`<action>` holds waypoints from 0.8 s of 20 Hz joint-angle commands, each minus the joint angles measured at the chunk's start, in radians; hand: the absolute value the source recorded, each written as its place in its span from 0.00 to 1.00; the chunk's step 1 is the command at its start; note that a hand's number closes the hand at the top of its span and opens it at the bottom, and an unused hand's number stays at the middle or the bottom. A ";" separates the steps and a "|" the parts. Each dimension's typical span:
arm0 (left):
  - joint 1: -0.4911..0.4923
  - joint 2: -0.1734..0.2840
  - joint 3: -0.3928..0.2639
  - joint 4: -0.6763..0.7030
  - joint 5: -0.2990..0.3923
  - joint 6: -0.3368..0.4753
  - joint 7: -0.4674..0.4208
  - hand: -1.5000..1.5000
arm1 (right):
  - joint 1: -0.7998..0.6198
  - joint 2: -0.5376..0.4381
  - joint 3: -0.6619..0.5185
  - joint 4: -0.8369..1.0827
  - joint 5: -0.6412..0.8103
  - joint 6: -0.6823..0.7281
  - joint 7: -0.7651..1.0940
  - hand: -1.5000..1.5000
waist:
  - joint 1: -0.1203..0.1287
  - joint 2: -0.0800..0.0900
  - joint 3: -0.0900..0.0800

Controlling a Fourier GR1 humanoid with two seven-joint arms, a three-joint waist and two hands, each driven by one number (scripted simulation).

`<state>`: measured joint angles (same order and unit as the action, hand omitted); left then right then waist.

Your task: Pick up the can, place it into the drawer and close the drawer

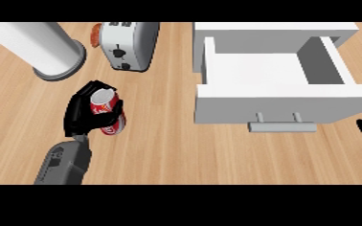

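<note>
the left hand (83, 112) has its black fingers (107, 119) curled around the red can (106, 109), so the can sits inside the fingers, over the wood surface (170, 148). the white drawer (272, 103) is pulled open, well apart from the fingers on their right side (its handle (281, 126) faces the near edge). a toaster (127, 44) and a grey cylinder (42, 48) stand beyond the fingers, and only a dark tip of the right hand (359, 124) shows, so i cannot tell its state.

One red can (106, 111), one open white drawer (272, 84) with one grey handle (281, 125), one toaster (127, 45), and one white cylinder (44, 49) on a grey base; one black hand (83, 112) shows fully, and a dark sliver sits at the right edge
</note>
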<state>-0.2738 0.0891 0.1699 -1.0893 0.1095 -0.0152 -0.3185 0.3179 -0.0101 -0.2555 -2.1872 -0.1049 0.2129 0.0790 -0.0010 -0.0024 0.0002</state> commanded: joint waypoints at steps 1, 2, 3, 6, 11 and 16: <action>-0.067 -0.029 -0.066 -0.091 -0.032 0.050 0.133 1.00 | -0.001 0.010 0.007 0.001 -0.006 -0.001 0.006 0.00 | -0.003 0.000 0.000; -0.041 -0.006 -0.067 -0.150 -0.030 0.044 0.157 1.00 | -0.005 -0.008 -0.020 -0.009 -0.018 0.010 0.011 0.00 | -0.001 0.000 0.000; 0.022 -0.046 -0.109 -0.252 -0.038 0.061 0.192 1.00 | 0.024 -0.017 -0.037 -0.078 -0.072 0.022 0.061 0.00 | 0.001 -0.002 0.000; -0.083 -0.046 -0.131 -0.316 -0.058 0.100 0.282 1.00 | 0.005 0.010 0.010 -0.043 0.001 -0.006 0.019 0.00 | 0.000 -0.001 0.001; -0.172 -0.087 -0.217 -0.328 -0.111 0.203 0.360 1.00 | -0.046 -0.007 -0.036 0.054 0.005 -0.002 -0.029 0.00 | -0.003 0.001 0.000; -0.379 -0.089 -0.242 -0.267 -0.114 0.254 0.492 1.00 | -0.052 -0.023 -0.037 0.031 -0.021 0.003 0.010 0.00 | -0.010 0.003 0.000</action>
<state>-0.5203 0.0084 -0.0453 -1.3844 0.0070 0.1897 0.0928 0.3011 -0.0179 -0.2782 -2.1885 -0.1267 0.2157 0.0880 -0.0081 -0.0012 0.0004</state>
